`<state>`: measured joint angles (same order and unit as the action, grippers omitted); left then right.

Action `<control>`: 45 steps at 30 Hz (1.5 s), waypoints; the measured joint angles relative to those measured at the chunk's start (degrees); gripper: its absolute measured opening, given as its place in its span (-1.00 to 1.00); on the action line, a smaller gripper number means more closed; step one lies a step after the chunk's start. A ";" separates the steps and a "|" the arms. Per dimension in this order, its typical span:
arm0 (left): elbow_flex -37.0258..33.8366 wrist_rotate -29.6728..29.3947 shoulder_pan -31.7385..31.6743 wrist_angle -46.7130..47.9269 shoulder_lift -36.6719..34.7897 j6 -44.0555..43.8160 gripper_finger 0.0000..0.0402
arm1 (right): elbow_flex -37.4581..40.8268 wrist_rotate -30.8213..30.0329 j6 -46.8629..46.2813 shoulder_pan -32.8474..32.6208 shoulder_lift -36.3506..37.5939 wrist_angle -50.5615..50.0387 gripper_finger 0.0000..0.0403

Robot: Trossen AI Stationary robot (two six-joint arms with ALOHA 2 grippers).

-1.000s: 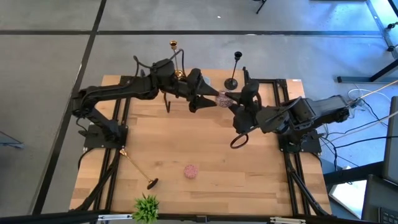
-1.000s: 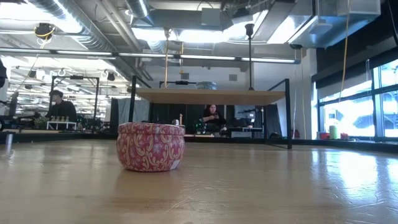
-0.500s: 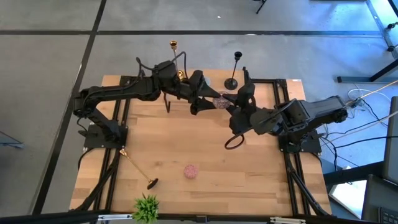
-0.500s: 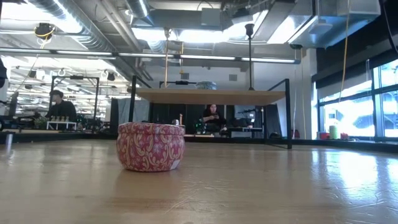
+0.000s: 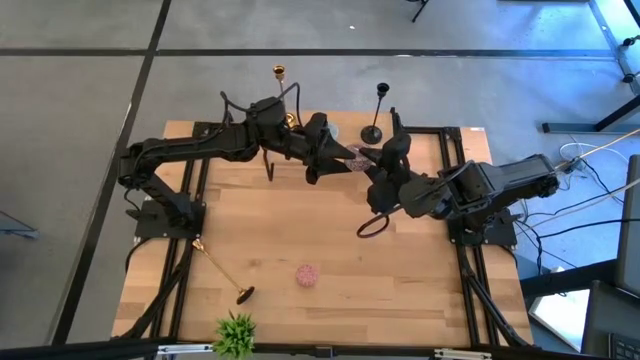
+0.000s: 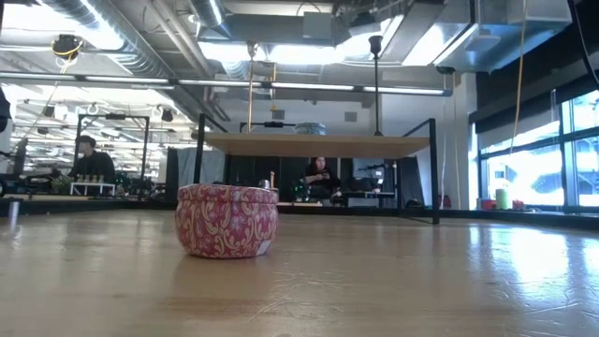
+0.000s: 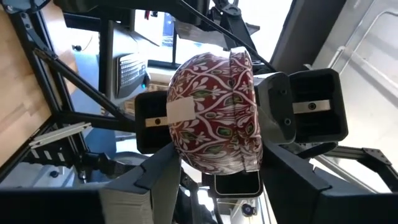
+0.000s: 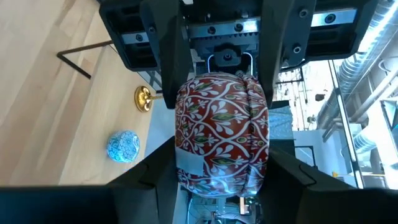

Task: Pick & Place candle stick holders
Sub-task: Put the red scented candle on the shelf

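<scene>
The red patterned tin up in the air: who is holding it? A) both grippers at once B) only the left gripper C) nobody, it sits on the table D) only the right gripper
A: in both wrist views the red patterned tin sits between the dark fingers of the left gripper and the right gripper at once, meeting mid-air over the table.

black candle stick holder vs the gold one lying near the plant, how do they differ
The thin black candle stick holder stands upright near the table's far edge; the thin gold candle stick holder lies on its side on the near left of the wooden table. One is matte black, the other shiny brass. Both are slim stems with a small round base.
</scene>
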<state>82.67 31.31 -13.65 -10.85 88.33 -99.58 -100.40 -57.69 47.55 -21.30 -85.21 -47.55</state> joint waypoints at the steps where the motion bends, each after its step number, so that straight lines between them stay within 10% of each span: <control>1: 0.00 0.08 0.00 0.02 0.00 0.02 -0.04 | 0.00 0.02 0.00 0.00 0.00 0.00 -0.17; 45: 0.11 -0.11 -1.14 -2.45 1.01 3.18 0.25 | 0.02 1.53 -1.31 -0.13 -0.11 1.92 -0.17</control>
<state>82.78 31.20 -14.79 -13.30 89.34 -96.40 -100.38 -56.16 46.24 -21.43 -85.32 -45.63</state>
